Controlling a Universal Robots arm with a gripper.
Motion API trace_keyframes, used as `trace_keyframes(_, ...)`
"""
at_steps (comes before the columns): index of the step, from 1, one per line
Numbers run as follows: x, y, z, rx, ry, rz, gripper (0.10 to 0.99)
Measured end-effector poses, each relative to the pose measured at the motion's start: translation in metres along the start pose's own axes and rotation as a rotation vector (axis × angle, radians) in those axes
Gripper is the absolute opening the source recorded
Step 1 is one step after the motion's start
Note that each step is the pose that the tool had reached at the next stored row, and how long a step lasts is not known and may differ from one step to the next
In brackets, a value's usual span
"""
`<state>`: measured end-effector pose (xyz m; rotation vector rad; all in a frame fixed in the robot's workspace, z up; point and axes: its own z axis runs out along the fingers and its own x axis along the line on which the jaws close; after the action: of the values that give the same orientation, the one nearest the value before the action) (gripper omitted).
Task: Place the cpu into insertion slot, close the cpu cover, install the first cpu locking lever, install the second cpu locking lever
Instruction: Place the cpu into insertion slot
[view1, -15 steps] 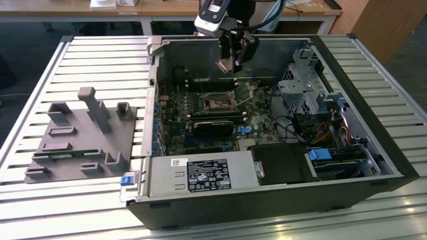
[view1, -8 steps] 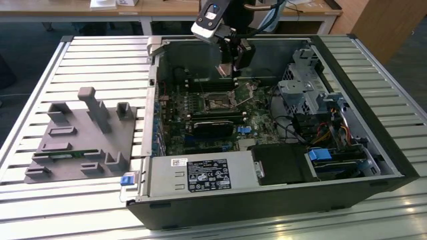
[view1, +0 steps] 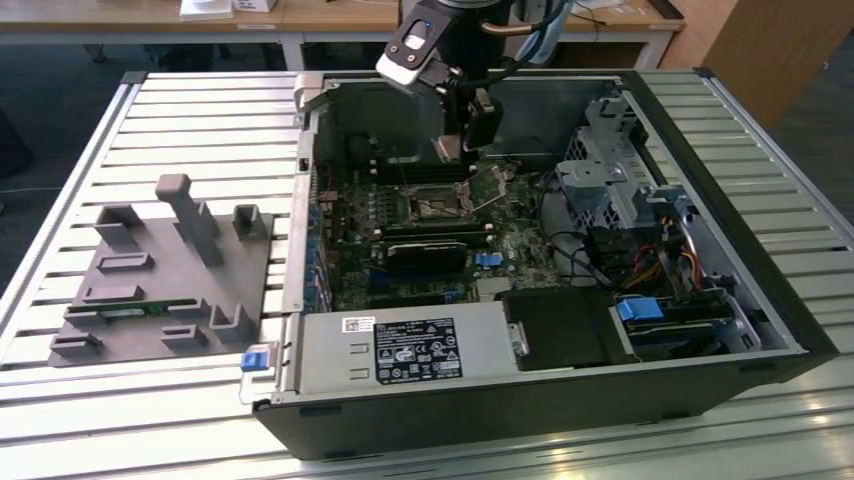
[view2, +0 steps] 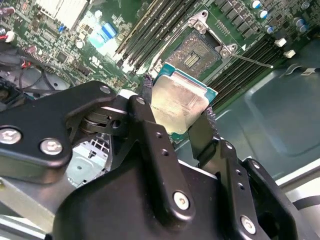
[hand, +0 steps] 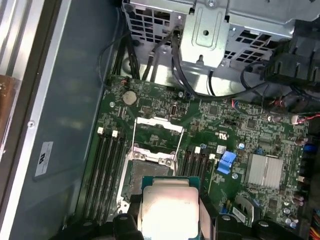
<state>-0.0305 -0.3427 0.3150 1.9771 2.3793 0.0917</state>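
Observation:
My gripper (view1: 454, 150) hangs inside the open computer case, above the far part of the motherboard. It is shut on the cpu (view2: 179, 102), a pale silvery square chip pinched by its edges between the two black fingers (view2: 145, 107). In the first wrist view the cpu (hand: 167, 207) hovers just short of the insertion slot (hand: 149, 175), apart from it. The insertion slot (view2: 199, 52) lies bare with its dark centre showing. The cpu cover (hand: 156, 121) is swung open beyond the slot. A thin metal locking lever (view2: 252, 61) sticks out beside the socket.
The black case (view1: 534, 400) lies open on a slatted table (view1: 200, 110). Memory slots (hand: 107, 170) flank the socket. A drive cage (view1: 607, 180) and cables fill the exterior view's right. A grey fixture (view1: 160, 270) stands on the table at the exterior view's left.

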Motion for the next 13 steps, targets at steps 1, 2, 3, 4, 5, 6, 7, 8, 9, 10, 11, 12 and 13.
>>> trace_keyframes(1, 0.0, -0.0001, 0.0013, 0.001, -0.0002, 0.004, 0.537)
trace_keyframes(2, 0.0, -0.0002, 0.0025, 0.001, -0.0004, 0.007, 0.537)
trace_keyframes(3, 0.0, -0.0003, 0.0035, 0.001, -0.0005, 0.01, 0.537)
trace_keyframes(4, 0.0, -0.0004, 0.0043, 0.001, -0.0006, 0.011, 0.537)
trace_keyframes(5, 0.0, -0.0004, 0.005, 0.001, -0.0006, 0.011, 0.537)
trace_keyframes(6, 0.0, -0.0005, 0.0054, 0.001, -0.0007, 0.012, 0.537)
trace_keyframes(7, 0.0, -0.0005, 0.0059, 0.001, -0.0008, 0.013, 0.537)
trace_keyframes(8, 0.0, -0.0006, 0.0062, 0.001, -0.0009, 0.014, 0.537)
trace_keyframes(9, 0.0, -0.0006, 0.0066, 0.001, -0.0009, 0.014, 0.537)
trace_keyframes(10, 0.0, -0.0006, 0.0068, 0.001, -0.001, 0.014, 0.537)
trace_keyframes(11, 0.0, -0.0007, 0.0072, 0.001, -0.001, 0.015, 0.537)
trace_keyframes(12, 0.0, -0.0007, 0.0075, 0.001, -0.001, 0.015, 0.537)
trace_keyframes(13, 0.0, -0.0007, 0.0078, 0.001, -0.001, 0.015, 0.537)
